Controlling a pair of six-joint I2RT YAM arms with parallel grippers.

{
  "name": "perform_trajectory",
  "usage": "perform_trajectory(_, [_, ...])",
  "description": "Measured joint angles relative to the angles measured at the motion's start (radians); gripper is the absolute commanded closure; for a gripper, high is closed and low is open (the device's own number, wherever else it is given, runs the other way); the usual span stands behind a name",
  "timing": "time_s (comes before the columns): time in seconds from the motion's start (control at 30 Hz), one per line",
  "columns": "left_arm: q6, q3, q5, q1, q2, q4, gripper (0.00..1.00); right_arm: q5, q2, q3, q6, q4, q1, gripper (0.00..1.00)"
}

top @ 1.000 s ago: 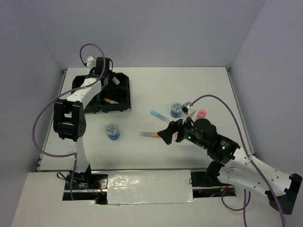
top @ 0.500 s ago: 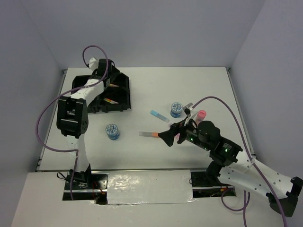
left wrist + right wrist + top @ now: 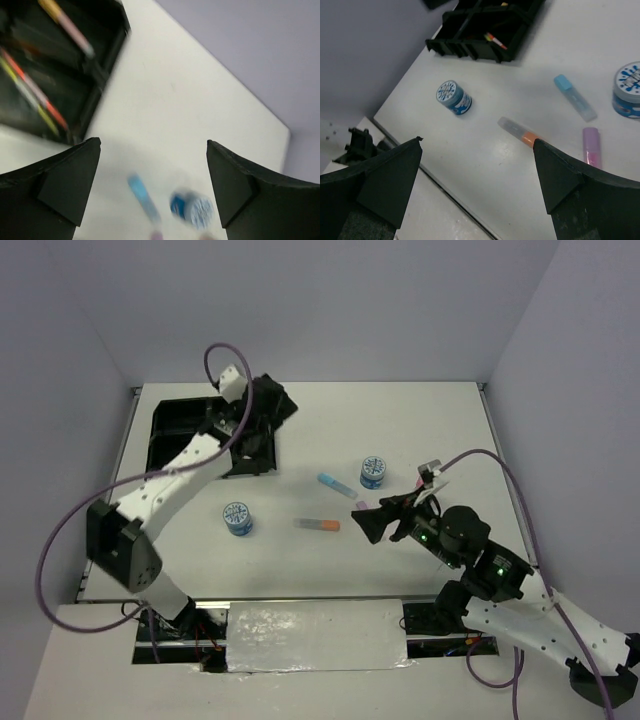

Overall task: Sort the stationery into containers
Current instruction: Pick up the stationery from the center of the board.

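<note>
The black divided tray [image 3: 180,430] sits at the back left and holds thin markers [image 3: 35,95], also seen as markers [image 3: 495,39] from the right wrist. My left gripper [image 3: 274,404] hovers open and empty just past the tray's right edge. Below it lie a blue marker [image 3: 142,197] and a blue tub [image 3: 192,210]. On the table are that blue tub [image 3: 372,471], a second blue tub [image 3: 237,518], the blue marker [image 3: 335,484], an orange marker [image 3: 318,525] and a purple marker [image 3: 591,145]. My right gripper [image 3: 365,520] is open and empty, just right of the orange marker [image 3: 520,132].
Grey walls close in the white table [image 3: 420,420] on three sides. A pale panel [image 3: 315,635] runs along the near edge between the arm bases. Purple cables [image 3: 60,530] loop off both arms.
My left gripper has risen off the tray's back and swung right past its edge, jaws now wide. My right arm has drawn back slightly to the right, away from the orange marker.
</note>
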Motion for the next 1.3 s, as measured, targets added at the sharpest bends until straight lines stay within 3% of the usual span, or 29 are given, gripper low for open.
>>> perform_trajectory(0.1, [-0.148, -0.126, -0.054, -0.174, -0.171, -0.1, 0.02, 0.075, -0.056, 0.001, 0.029, -0.043, 0.0, 0.0])
perform_trajectory(0.2, [-0.338, -0.251, -0.116, -0.313, -0.245, -0.204, 0.05, 0.133, -0.067, 0.013, 0.047, -0.094, 0.0, 0.0])
perform_trajectory(0.37, [-0.601, -0.282, -0.114, -0.489, -0.079, -0.377, 0.08, 0.191, -0.059, 0.029, 0.071, -0.169, 0.0, 0.0])
perform_trajectory(0.93, [-0.694, -0.13, 0.054, -0.481, 0.298, -0.349, 0.22, 0.198, -0.135, 0.027, 0.088, -0.2, 0.0, 0.0])
perform_trajectory(1.0, [-0.693, -0.129, 0.073, -0.472, 0.32, -0.349, 0.29, 0.198, -0.136, 0.024, 0.087, -0.2, 0.0, 0.0])
perform_trajectory(1.07, [-0.691, -0.12, 0.09, -0.461, 0.334, -0.36, 0.47, 0.196, -0.139, 0.017, 0.087, -0.198, 0.0, 0.0])
perform_trajectory(1.13, [-0.69, -0.115, 0.108, -0.451, 0.339, -0.354, 0.53, 0.196, -0.142, 0.014, 0.087, -0.199, 0.0, 0.0])
perform_trajectory(1.3, [-0.673, -0.137, 0.136, -0.438, 0.328, -0.323, 0.94, 0.193, -0.147, 0.012, 0.084, -0.198, 0.0, 0.0])
